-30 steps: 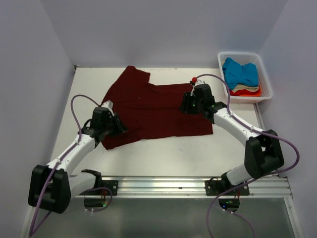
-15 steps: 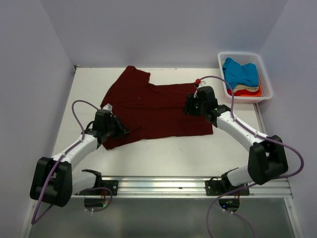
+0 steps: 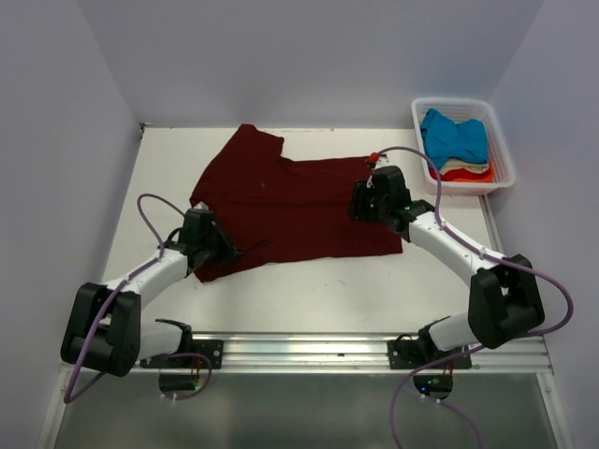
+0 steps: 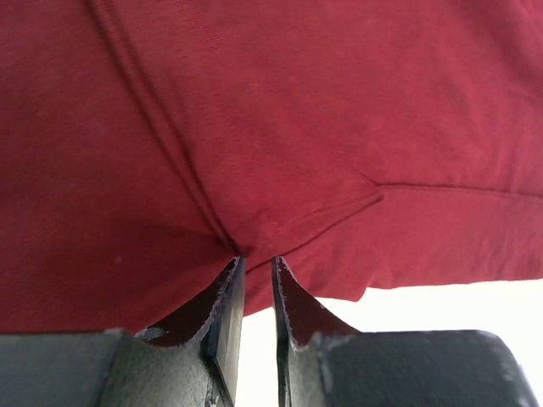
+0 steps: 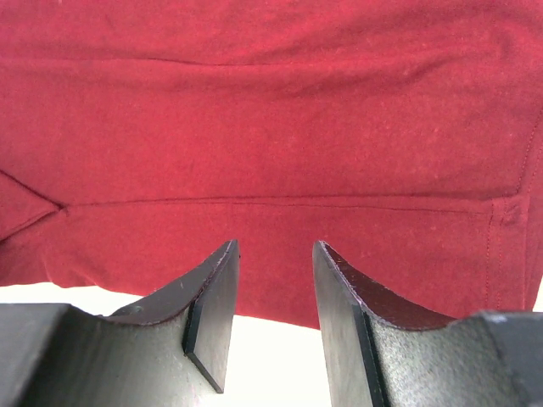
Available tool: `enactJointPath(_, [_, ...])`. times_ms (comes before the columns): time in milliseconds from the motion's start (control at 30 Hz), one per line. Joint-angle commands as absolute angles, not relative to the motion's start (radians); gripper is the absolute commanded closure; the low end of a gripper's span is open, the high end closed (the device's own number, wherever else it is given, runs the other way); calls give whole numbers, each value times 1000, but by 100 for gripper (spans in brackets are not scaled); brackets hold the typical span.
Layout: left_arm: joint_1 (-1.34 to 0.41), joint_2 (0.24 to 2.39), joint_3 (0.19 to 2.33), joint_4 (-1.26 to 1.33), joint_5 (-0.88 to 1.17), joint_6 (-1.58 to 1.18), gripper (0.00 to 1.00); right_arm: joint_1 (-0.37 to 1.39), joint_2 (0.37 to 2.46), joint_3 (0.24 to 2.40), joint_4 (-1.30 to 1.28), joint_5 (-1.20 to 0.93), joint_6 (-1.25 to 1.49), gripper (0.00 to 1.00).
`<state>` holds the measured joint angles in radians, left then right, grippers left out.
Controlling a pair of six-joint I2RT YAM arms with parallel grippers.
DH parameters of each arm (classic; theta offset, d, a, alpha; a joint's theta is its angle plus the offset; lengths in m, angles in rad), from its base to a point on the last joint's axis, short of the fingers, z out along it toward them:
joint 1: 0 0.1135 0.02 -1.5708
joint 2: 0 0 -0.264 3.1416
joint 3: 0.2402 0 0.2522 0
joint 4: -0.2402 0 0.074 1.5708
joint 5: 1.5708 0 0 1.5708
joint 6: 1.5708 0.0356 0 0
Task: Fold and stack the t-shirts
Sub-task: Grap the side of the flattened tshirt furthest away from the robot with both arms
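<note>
The white table (image 3: 309, 290) carried everything, and most of its middle was taken up by the maroon t-shirt (image 3: 290, 206), spread out nearly flat with one sleeve pointing toward the far left corner and its hem lying along the right side. The left arm (image 3: 140, 281) reached in from the near left to the shirt's near left corner, while the right arm (image 3: 459, 248) stretched from the near right to the shirt's right edge. At the far right corner, well apart from the maroon shirt, stood a white slatted basket (image 3: 505, 154). It held a crumpled blue t-shirt (image 3: 456, 136) on top, a cream t-shirt (image 3: 459, 166) under it, and an orange-red t-shirt (image 3: 465, 175) showing as a thin strip at the near side. The right gripper (image 5: 276, 250) hung low over the hem of the maroon shirt with its fingers clearly parted; bare table showed between them and no cloth was caught. The left gripper (image 4: 254, 263) sat at the shirt's near left corner with its fingers drawn almost together, only a narrow slit between them. In the left wrist view the cloth's creases ran together at its fingertips (image 4: 231, 280), which were still apart and held no fold of the maroon fabric at the edge, where the shirt met the table.
</note>
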<state>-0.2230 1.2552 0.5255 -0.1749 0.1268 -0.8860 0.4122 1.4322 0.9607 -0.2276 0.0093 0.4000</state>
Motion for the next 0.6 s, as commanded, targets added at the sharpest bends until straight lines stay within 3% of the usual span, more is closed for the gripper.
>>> enactJointPath(0, [-224, 1261, 561, -208, 74, -930, 77, 413, 1413, 962, -215, 31, 393, 56])
enactJointPath(567, [-224, 1359, 561, -118, 74, -934, 76, 413, 1405, 966, -227, 48, 380, 56])
